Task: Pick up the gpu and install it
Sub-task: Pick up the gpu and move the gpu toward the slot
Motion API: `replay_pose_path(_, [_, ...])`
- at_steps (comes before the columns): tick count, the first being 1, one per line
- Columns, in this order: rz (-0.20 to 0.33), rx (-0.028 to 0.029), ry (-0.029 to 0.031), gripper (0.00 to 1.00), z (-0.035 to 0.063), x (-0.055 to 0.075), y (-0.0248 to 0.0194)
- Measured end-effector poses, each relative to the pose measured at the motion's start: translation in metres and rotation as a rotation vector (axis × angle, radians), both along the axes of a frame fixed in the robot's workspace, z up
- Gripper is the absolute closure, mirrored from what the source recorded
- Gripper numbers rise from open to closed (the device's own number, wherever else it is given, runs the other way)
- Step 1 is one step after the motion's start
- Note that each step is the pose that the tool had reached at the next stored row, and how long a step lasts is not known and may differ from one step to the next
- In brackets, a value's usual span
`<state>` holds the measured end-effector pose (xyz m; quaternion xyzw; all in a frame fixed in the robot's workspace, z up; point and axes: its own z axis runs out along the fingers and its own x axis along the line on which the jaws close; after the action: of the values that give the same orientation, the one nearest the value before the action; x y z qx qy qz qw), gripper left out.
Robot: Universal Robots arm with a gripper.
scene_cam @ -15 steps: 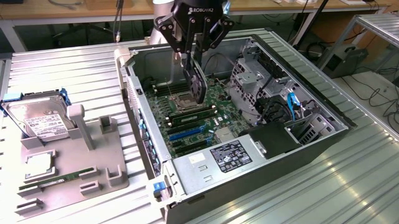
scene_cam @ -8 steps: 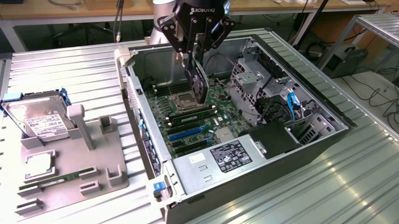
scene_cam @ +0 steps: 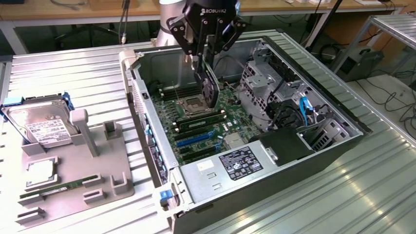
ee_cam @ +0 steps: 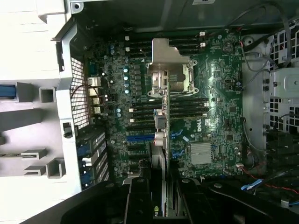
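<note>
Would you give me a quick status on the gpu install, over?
Gripper shut on gpu. Card hanging edge-down over the motherboard inside the open case, not in a slot. Nothing seen in the way.

Bright even light, glare on ribbed table (scene_cam: 367, 183), shadowed computer case (scene_cam: 162, 66) interior

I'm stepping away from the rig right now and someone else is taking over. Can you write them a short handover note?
Gripper: jaws shut on the gpu, which hangs on edge below them.
Where: the gpu is over the motherboard, inside the open case, near the processor socket.
Done: the gpu is picked up and brought over the case.
Left: the gpu is not yet seated in a slot.
</note>
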<state>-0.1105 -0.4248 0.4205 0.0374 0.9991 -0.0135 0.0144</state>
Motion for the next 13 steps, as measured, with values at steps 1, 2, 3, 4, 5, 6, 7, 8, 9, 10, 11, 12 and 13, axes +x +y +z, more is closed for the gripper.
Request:
replay_pose_path(1, [0.000,-0.0002,0.0000,0.74,0.0000,0.0004,0.0000])
replay_pose_path(2, [0.000,-0.0003,0.0000,0.74,-0.0001,0.0008,0.0000])
replay_pose_path(3, [0.000,-0.0004,0.0001,0.74,-0.0001,0.0012,0.0000])
replay_pose_path(4, [0.000,-0.0004,0.0000,0.74,-0.0003,0.0018,0.0000])
replay_pose_path(5, [0.000,-0.0005,0.0000,0.74,-0.0003,0.0022,0.0000])
replay_pose_path(6, [0.000,-0.0006,0.0000,0.74,-0.0004,0.0026,0.0000])
replay_pose_path(7, [0.000,-0.0006,0.0000,0.74,-0.0004,0.0030,0.0000])
replay_pose_path(8, [0.000,-0.0007,0.0000,0.74,-0.0005,0.0034,0.0000])
replay_pose_path(9, [0.000,-0.0009,0.0000,0.74,-0.0005,0.0037,0.0000])
replay_pose_path(10, [0.000,-0.0010,0.0000,0.74,-0.0006,0.0041,0.0000])
replay_pose_path(11, [0.000,-0.0011,0.0000,0.74,-0.0006,0.0044,0.0000])
replay_pose_path(12, [0.000,-0.0013,0.0000,0.74,-0.0007,0.0047,0.0000])
replay_pose_path(13, [0.000,-0.0014,0.0000,0.74,-0.0008,0.0049,0.0000])
